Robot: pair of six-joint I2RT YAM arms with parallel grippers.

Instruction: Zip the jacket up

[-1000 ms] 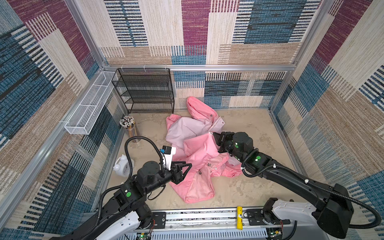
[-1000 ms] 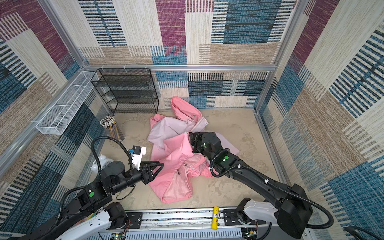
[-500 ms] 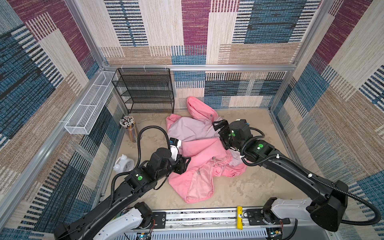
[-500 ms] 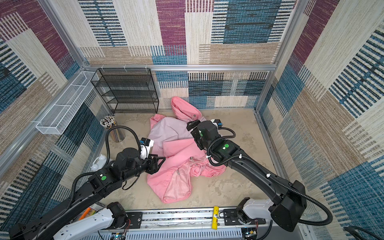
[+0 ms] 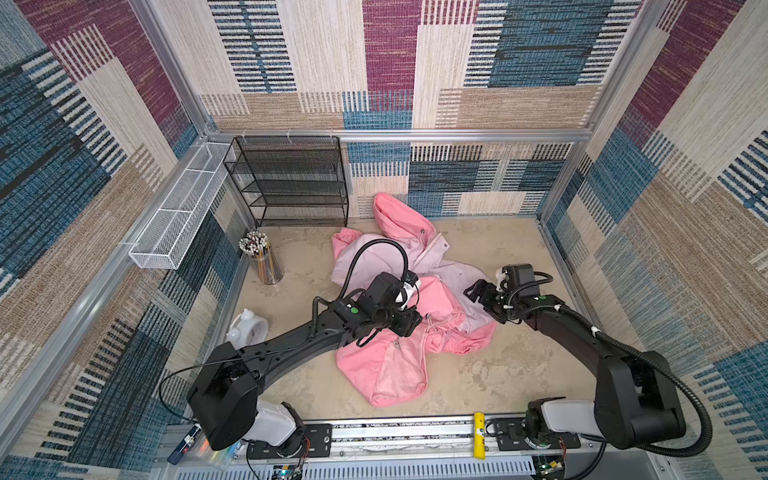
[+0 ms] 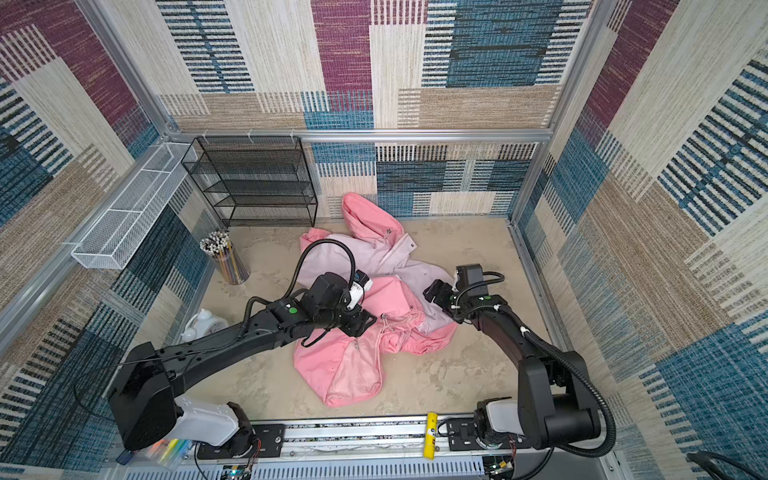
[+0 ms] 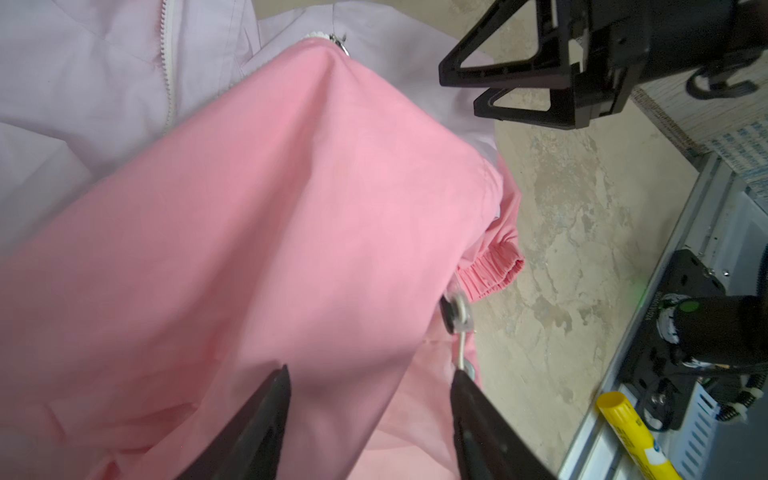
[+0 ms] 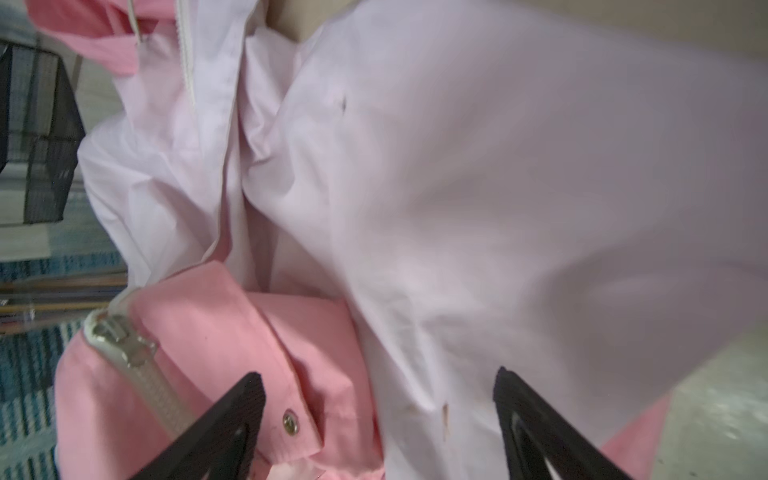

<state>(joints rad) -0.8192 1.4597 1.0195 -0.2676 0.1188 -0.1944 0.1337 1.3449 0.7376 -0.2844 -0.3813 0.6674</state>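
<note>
Left fingers (image 7: 257,428) advanced over the jacket (image 5: 395,374), right fingers (image 8: 224,428) toward its edge.

We see walls (image 5: 390,62) on three sides covered in a woven patchwork of blue, maroon, beige and cream blocks, some plain, some striped. Aluminium bars (image 5: 457,135) frame the corners and run along the back wall. Below them lies a sandy, mottled counter (image 5: 498,374). In both top views a black mesh shelf rack (image 5: 291,183) stands against the back wall near the left corner, and a long white wire basket (image 5: 183,216) hangs on the left wall just beside it. The light is soft and even
</note>
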